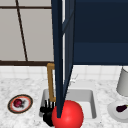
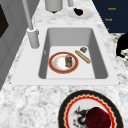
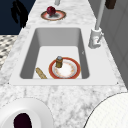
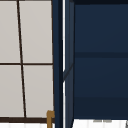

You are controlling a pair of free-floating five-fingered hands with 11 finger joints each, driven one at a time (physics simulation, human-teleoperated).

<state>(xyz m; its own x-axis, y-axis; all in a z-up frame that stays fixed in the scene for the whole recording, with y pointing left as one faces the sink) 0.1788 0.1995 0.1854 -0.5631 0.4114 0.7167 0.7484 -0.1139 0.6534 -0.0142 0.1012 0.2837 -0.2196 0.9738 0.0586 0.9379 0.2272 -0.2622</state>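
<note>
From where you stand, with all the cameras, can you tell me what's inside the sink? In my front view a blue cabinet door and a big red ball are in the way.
Observer: A red-rimmed plate lies on the floor of the sink, and a small jar stands upright on it.
Operator: Anything else in there?
Observer: A baguette-like stick lies beside the plate, apart from it, on the side nearer the sink's front wall.
Operator: And that black hand I see, is it down in the sink?
Observer: No. The left hand hangs in the air in front of the counter, outside the basin, and it holds nothing.
</note>
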